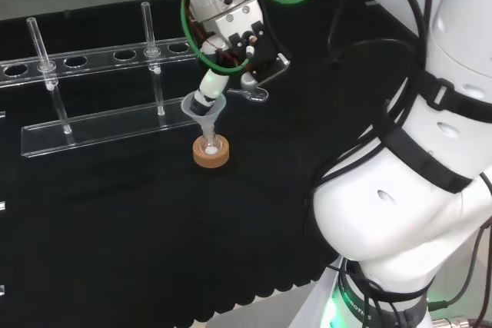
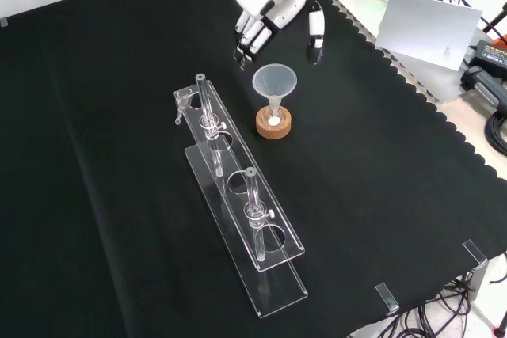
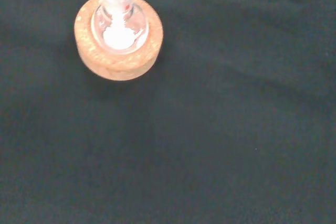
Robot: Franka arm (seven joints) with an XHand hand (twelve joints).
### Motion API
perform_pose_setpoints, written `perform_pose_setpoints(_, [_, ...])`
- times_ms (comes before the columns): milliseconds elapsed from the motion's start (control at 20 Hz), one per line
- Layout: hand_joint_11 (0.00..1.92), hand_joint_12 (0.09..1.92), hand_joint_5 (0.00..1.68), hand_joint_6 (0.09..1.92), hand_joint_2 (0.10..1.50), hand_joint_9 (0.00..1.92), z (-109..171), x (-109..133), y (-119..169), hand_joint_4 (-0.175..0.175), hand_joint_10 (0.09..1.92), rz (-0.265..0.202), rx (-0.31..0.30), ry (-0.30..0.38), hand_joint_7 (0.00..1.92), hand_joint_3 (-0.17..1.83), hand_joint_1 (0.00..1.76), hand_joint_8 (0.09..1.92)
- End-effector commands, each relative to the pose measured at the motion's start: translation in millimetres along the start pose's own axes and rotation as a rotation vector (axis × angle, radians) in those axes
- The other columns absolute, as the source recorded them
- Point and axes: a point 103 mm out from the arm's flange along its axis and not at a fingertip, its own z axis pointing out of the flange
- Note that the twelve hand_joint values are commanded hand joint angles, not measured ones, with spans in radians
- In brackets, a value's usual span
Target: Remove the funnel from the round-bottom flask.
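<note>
Funnel (image 2: pixel 274 82) sits upright in flask (image 2: pixel 274 117) on cork ring (image 2: pixel 273 125), beside clear tube rack (image 2: pixel 238 219). Hand (image 2: pixel 265 17) hovers just behind funnel in front view, fingers apart, holding nothing.

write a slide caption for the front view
Black and white robot hand, fingers open, above the clear plastic funnel seated in a round-bottom flask on a cork ring.

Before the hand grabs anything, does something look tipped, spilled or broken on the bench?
Nothing stands out. The funnel sits upright in the flask on its cork ring, the rack stands level with its tubes upright, and no spill shows on the cloth. The hand hovers open beside the funnel.
</note>
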Motion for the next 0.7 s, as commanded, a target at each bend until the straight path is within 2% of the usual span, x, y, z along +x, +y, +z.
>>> perform_pose_setpoints(50, [0.32, 1.45, 0.01, 0.09, 0.7, 0.42, -3.6, 22.2, 4.2, 0.008, 0.09, -0.033, 0.013, -0.021, 0.0, 0.13, 0.43, 0.35])
perform_pose_setpoints(300, [0.32, 1.45, 0.0, 0.09, 0.7, 0.4, -1.3, 28.2, 9.3, 0.014, 0.09, -0.03, 0.053, -0.074, 0.0, 0.11, 0.42, 0.29])
perform_pose_setpoints(700, [0.31, 1.46, 0.0, 0.09, 0.7, 0.37, 4.3, 32.3, 15.1, 0.019, 0.09, -0.029, 0.049, -0.12, 0.0, 0.08, 0.43, 0.19])
